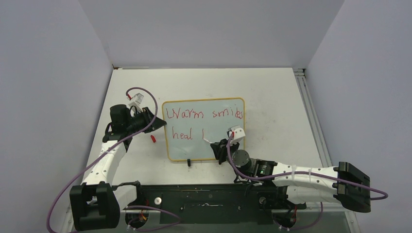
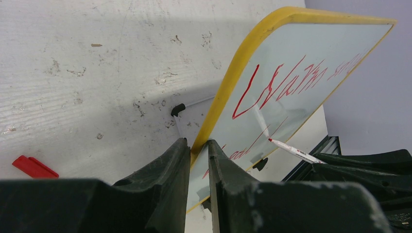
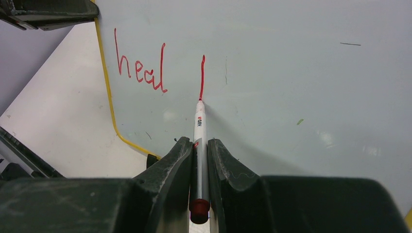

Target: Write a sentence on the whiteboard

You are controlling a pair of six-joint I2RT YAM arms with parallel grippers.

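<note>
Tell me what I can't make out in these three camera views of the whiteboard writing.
- Top view: the marker is partly hidden under the right end effector.
- Left wrist view: the left end effector, gripping the whiteboard's edge, covers a bit of the sentence's lower line; "smiles" is too foreshortened to read.
- Right wrist view: the upper line is cut off by the top edge.

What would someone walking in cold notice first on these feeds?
The red writing on the whiteboard at mid-table: "Warm smiles" above, "heal" and one lone stroke below. The right gripper clamps a red marker with its tip at that stroke's foot, while the left gripper pinches the board's yellow left edge. A small red piece lies on the table just left of the board.
</note>
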